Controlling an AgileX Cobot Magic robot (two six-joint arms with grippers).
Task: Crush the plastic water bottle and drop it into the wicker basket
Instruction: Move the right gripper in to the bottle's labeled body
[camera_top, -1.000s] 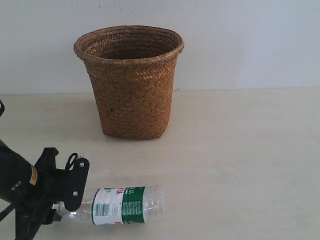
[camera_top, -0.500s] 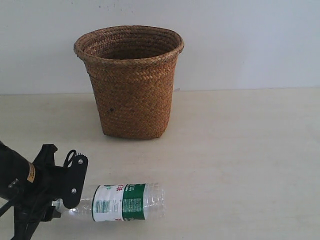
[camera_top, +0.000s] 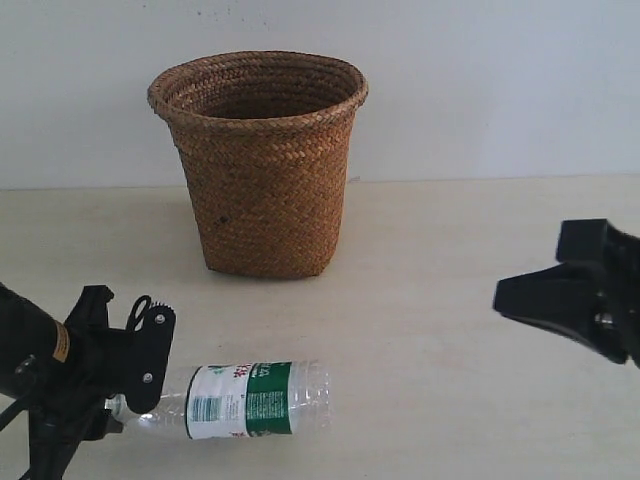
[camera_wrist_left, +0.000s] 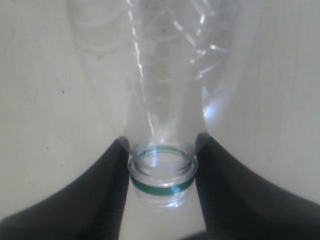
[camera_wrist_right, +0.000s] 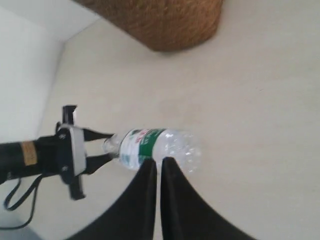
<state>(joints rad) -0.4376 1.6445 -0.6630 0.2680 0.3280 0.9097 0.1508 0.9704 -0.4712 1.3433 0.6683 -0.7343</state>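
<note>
Gripping bottle (camera_top: 250, 400) by neck with left claw (camera_top: 125, 400), fingers pressed on both sides at green neck ring. Bottle lies on its side on table (camera_top: 450, 400), base pointing right, in front of basket (camera_top: 262, 170) and apart from it. Basket stands upright. Right claw (camera_wrist_right: 160, 163) hangs over table at right, fingers seemingly pinched together with thin slit between, holding nothing, not touching bottle.

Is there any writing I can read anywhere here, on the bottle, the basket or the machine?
On the plastic water bottle: red characters and small print on its white-and-green label, too blurred to read.
On the tan band on the left arm: nothing legible.
On the wicker basket: no text.
</note>
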